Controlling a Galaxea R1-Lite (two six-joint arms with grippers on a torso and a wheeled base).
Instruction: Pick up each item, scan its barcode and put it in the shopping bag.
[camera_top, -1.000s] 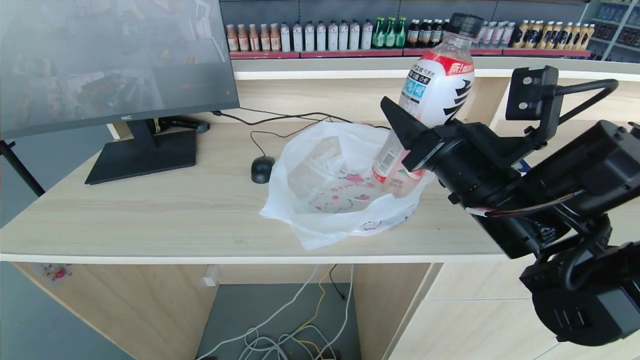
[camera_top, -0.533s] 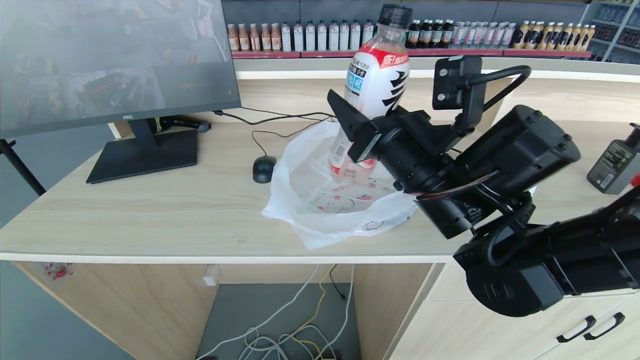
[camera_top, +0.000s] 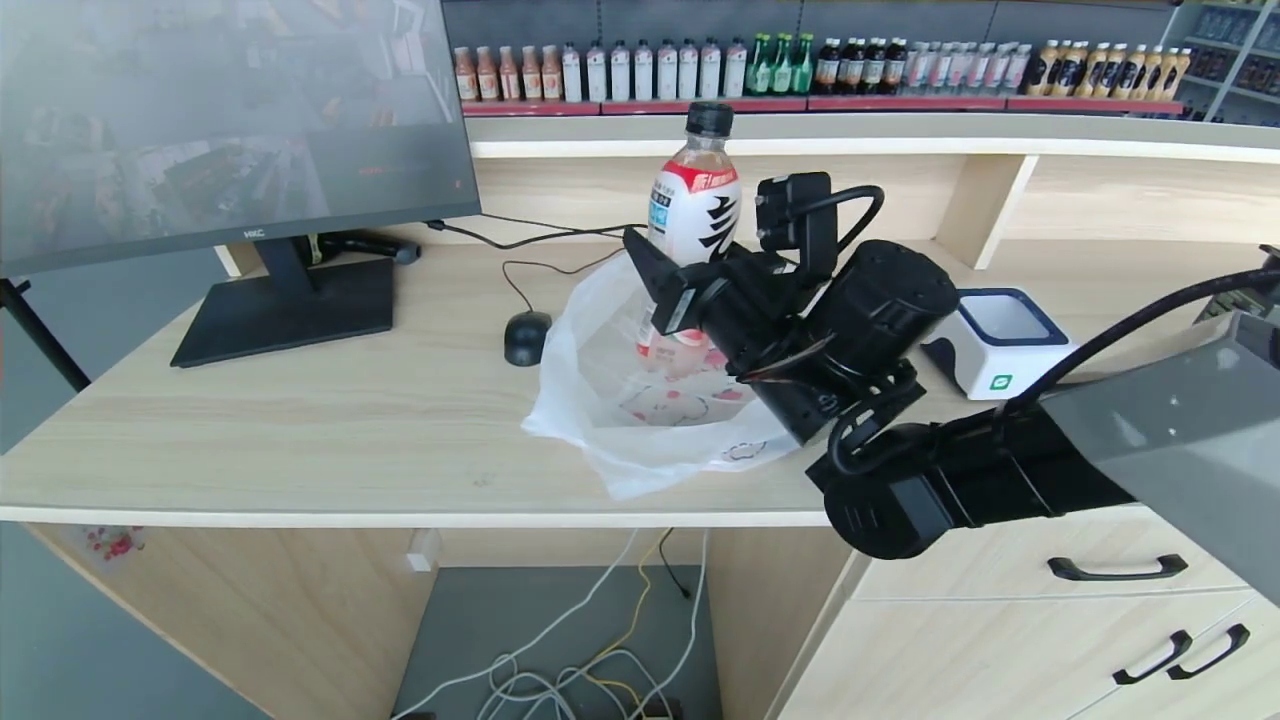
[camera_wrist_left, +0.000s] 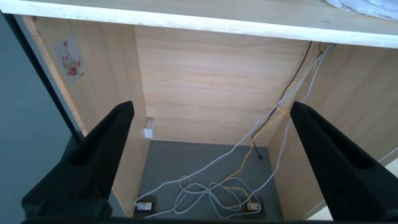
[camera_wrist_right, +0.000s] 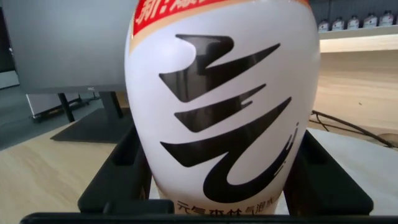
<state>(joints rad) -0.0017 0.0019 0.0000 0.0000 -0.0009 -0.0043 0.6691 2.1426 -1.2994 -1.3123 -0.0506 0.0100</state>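
My right gripper (camera_top: 690, 290) is shut on a white drink bottle (camera_top: 692, 215) with a red band, black strokes and a black cap. It holds the bottle upright over the open mouth of the white plastic shopping bag (camera_top: 640, 410) on the counter, the bottle's base down inside the bag's opening. The right wrist view has the bottle (camera_wrist_right: 221, 106) close up between the black fingers (camera_wrist_right: 118, 174). My left gripper (camera_wrist_left: 211, 162) is open below the counter's edge, facing the space under the desk with nothing between its fingers.
A white barcode scanner (camera_top: 1000, 345) stands right of the bag. A black mouse (camera_top: 525, 337) and a monitor (camera_top: 230, 120) on a black stand are to the left, with cables behind. Loose cables (camera_wrist_left: 217, 186) lie on the floor under the desk.
My right arm has carried the bottle left and down, from above the bag's right side to its opening. The scanner came into sight behind the arm.
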